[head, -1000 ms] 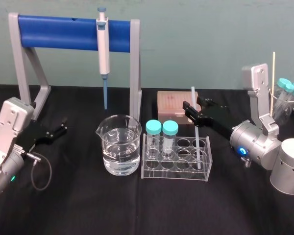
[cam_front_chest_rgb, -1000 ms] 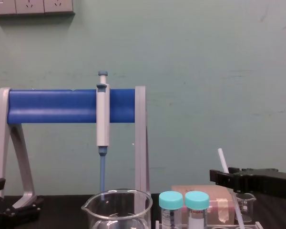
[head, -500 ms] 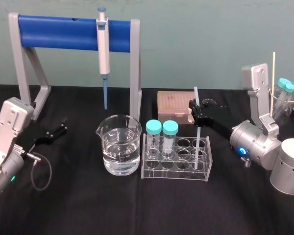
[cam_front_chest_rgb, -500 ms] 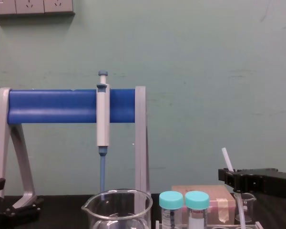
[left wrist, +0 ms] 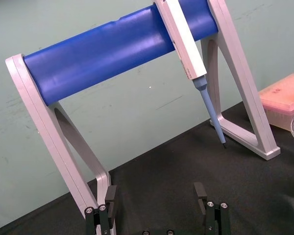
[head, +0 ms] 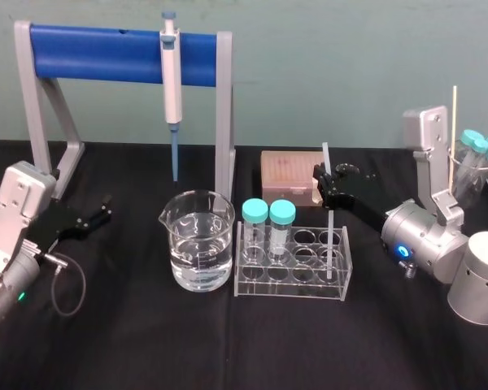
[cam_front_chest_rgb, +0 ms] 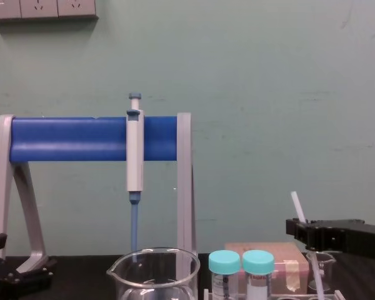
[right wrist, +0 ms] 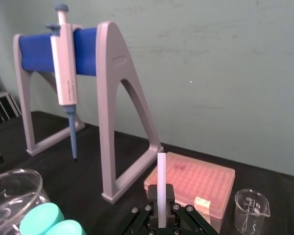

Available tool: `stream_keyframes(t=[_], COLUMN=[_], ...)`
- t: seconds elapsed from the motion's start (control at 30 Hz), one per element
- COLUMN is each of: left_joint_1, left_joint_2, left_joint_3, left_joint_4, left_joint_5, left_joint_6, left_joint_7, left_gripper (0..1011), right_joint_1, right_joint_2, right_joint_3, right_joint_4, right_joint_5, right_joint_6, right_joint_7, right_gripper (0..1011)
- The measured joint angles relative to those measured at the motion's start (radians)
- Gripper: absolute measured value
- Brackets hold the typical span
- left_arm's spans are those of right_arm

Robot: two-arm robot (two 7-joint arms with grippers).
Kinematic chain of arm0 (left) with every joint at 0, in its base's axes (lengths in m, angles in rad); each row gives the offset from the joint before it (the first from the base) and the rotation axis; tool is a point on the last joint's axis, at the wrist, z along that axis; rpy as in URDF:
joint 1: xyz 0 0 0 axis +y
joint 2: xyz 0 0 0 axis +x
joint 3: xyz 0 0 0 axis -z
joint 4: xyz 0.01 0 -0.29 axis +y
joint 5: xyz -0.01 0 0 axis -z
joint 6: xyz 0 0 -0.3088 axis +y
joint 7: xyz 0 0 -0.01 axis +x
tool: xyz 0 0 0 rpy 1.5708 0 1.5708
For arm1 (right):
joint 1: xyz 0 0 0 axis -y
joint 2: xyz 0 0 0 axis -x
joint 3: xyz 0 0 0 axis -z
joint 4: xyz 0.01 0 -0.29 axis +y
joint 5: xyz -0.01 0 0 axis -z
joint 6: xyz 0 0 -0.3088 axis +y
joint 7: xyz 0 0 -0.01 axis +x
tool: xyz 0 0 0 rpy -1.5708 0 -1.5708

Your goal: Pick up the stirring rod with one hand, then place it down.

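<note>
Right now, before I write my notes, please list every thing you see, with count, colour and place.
pipette stand: 1, grey legs, blue bar, back left
pipette: 1, white, blue tip, hanging on the stand
beaker: 1, clear glass with water, centre
tube rack: 1, clear, right of the beaker
capped tubes: 2, teal caps, rack's left end
tip box: 1, pink, behind the rack
small beaker: 1, clear, beside the tip box
other tubes: at least 2, teal caps, far right edge
stirring rod: 1, white translucent, nearly upright, lower end in rack's right end
table: 1, black
left gripper: 1, black, open, parked at left
right gripper: 1, black, shut on the stirring rod above the rack
</note>
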Motion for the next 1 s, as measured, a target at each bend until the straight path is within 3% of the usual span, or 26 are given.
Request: stream_keyframes(t=[0.37,0.5,0.7,1.0], left_joint_1=[0.0,0.0,0.0,0.0], left_joint_2=[0.0,0.0,0.0,0.0], left_joint_3=[0.0,0.0,0.0,0.0], left_joint_4=[0.0,0.0,0.0,0.0], left_joint_5=[0.0,0.0,0.0,0.0], left_joint_6=[0.0,0.0,0.0,0.0], left_joint_7=[0.0,0.0,0.0,0.0], left_gripper=[1000,1001,1000,1000], right_joint_1=[-0.026,-0.035,-0.058,-0.079], right_joint_2=[-0.013,-0.012,-0.01,-0.014], right_joint_3=[0.016,0.015,0.023,0.059], right_joint_4=[-0.014,-0.02,-0.037,-0.092], right_joint_5=[-0.011,-0.023,-0.062,-0.082], right_joint_6=[-0.085,-0.133,-0.252,-0.318], right_joint_7=[0.038,0.06,0.081,0.085], right_gripper=[79,79,79,79])
